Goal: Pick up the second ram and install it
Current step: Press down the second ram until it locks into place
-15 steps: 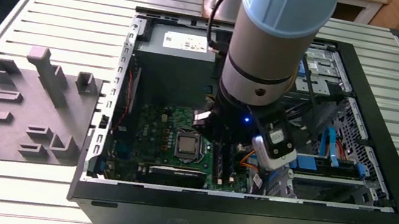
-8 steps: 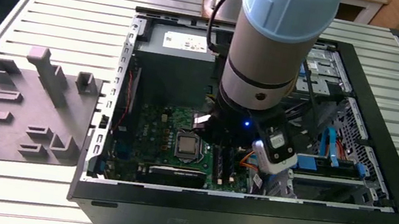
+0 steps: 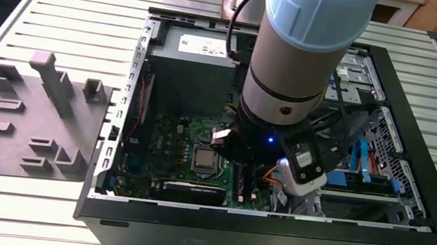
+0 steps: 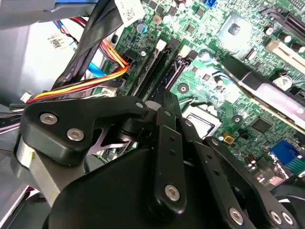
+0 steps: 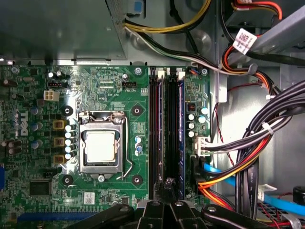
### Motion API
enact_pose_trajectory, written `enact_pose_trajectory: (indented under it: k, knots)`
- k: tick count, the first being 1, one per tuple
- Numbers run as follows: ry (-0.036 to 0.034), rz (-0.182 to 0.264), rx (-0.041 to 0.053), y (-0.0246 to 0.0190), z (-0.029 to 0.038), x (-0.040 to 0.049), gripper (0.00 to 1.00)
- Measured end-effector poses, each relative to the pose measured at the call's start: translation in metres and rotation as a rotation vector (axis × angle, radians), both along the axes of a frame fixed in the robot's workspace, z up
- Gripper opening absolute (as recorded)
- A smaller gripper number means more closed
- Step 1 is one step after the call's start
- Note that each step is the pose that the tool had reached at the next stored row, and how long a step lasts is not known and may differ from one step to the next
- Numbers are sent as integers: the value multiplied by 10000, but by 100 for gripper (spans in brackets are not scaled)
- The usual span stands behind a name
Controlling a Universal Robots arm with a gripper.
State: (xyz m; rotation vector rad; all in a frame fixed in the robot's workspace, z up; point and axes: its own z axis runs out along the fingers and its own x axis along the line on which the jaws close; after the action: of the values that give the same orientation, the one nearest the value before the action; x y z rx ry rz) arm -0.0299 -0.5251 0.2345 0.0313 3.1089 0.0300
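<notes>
The open computer case (image 3: 396, 137) lies on its side with the green motherboard (image 5: 102, 90) facing up. In the first wrist view, a bank of long black memory slots (image 5: 153, 138) runs beside the processor socket (image 5: 101, 145). Two slim dark sticks stand edge-on in this bank. The second ram (image 5: 160, 138) is the one nearer my fingertips, and the other stick (image 5: 181, 138) sits toward the cables. My gripper (image 5: 167, 183) is shut, its tips together just over the near end of the slots. I see nothing between the fingers (image 4: 164, 102). Whether they touch the ram is unclear.
Black, orange, yellow and blue cable bundles (image 5: 248, 157) crowd the side of the slots away from the socket. The grey power supply (image 3: 194, 57) fills the case's far end. A grey moulded fixture plate (image 3: 29, 123) lies on the slatted table (image 3: 86, 5) at the exterior view's left.
</notes>
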Motion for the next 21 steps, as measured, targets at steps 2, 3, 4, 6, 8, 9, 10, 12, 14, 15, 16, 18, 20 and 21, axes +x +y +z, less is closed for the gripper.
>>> enact_pose_trajectory:
  k: [2,3,4,6,8,9,10,12,14,15,16,18,20,21]
  knots:
    - [0,0,1,-7,-1,0,11]
    - [0,-1,0,-7,-2,0,11]
    - [0,0,0,-7,-3,0,11]
    - [1,0,-1,-8,-3,0,11]
    - [0,0,2,-12,-6,0,11]
    - [0,0,1,-14,-8,0,11]
    - [0,0,1,-16,-11,0,11]
    - [0,0,0,-18,-22,0,11]
    - [1,0,-2,-21,-33,0,11]
    - [1,0,-1,-23,-38,0,11]
    - [0,0,0,-25,-42,0,11]
    - [0,1,0,-29,-48,0,11]
    - [1,0,-1,-36,-54,1,11]
    - [0,1,0,-40,-57,3,11]
